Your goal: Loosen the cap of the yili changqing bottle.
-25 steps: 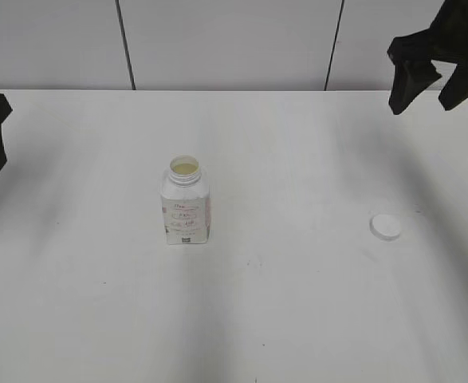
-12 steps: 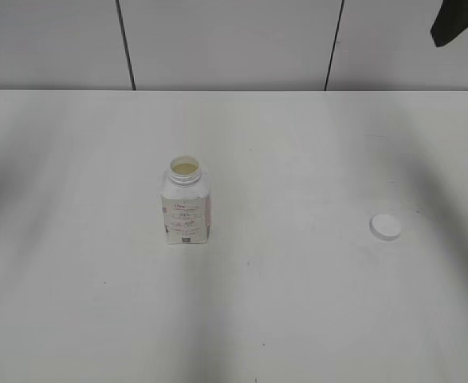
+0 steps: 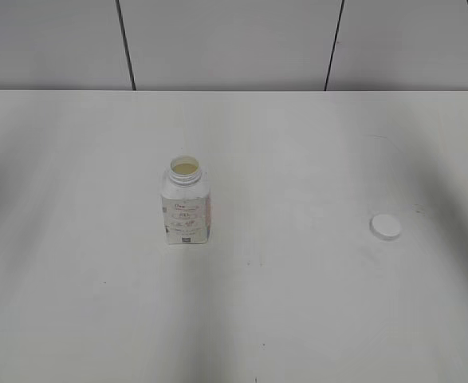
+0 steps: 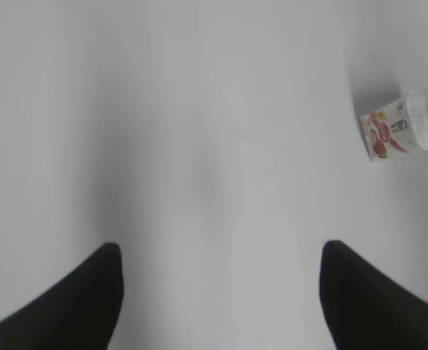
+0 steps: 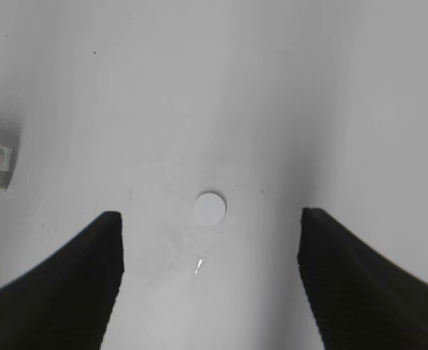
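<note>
Left gripper (image 4: 221, 251): jaws spread wide, nothing held, nothing touched; seen only in wrist view, hung well above table. Right gripper (image 5: 210, 219): also spread wide, empty, high over the cap (image 5: 209, 208). Table (image 3: 297, 311): plain white, matte, a few small dark specks; pale wall panels w/ dark vertical seams at far edge. Bottle (image 3: 186, 203) stood upright left of centre, neck uncapped, pale liquid seen inside; squarish white plastic, sloped shoulders, pinkish label print. Cap laid flat on table well right of bottle, round, white, apart from it.
</note>
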Action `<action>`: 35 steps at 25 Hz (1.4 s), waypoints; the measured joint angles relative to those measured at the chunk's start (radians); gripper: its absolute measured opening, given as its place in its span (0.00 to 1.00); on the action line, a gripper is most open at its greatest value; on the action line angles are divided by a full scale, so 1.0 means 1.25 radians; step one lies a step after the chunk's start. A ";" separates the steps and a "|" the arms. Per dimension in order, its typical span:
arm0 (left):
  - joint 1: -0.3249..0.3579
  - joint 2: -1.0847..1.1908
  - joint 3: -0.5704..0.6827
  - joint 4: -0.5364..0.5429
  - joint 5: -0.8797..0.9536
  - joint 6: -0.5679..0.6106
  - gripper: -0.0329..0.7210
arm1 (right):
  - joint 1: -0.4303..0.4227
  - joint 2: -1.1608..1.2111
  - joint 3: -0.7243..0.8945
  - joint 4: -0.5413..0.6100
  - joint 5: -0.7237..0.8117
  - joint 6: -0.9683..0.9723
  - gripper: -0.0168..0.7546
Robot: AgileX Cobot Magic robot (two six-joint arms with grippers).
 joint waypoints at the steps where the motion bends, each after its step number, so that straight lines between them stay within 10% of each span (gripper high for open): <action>1: 0.000 -0.007 0.000 -0.005 0.000 0.000 0.72 | 0.000 -0.009 0.015 0.000 0.000 0.000 0.78; 35: 0.000 -0.484 0.489 -0.029 -0.095 0.000 0.72 | 0.000 -0.320 0.527 -0.001 -0.058 0.002 0.78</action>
